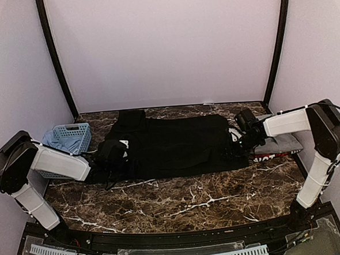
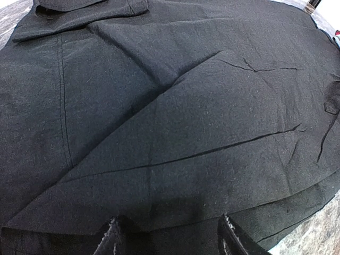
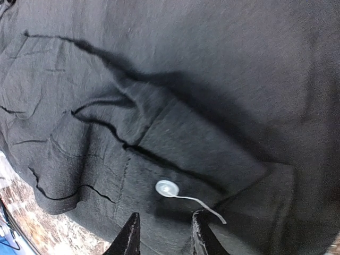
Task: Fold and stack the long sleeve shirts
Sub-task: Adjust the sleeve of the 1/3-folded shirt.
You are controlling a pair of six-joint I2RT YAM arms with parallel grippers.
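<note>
Black shirt (image 1: pixel 176 141) spread flat; left gripper (image 2: pixel 172 240) unclenched over its edge, right gripper (image 3: pixel 164 234) unclenched beside pale button (image 3: pixel 167 188)

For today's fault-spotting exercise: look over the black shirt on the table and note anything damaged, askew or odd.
The pale button by the black shirt's edge, in the right wrist view, trails a loose pale thread, as if coming unstitched. The cloth around it is rumpled rather than flat.

A black shirt (image 1: pixel 171 145) lies spread across the marble table (image 1: pixel 180 202). The left gripper (image 1: pixel 121 155) and right gripper (image 1: pixel 236 145) sit at its opposite edges, possibly touching cloth. A blue basket (image 1: pixel 72 134) stands back-left.
</note>
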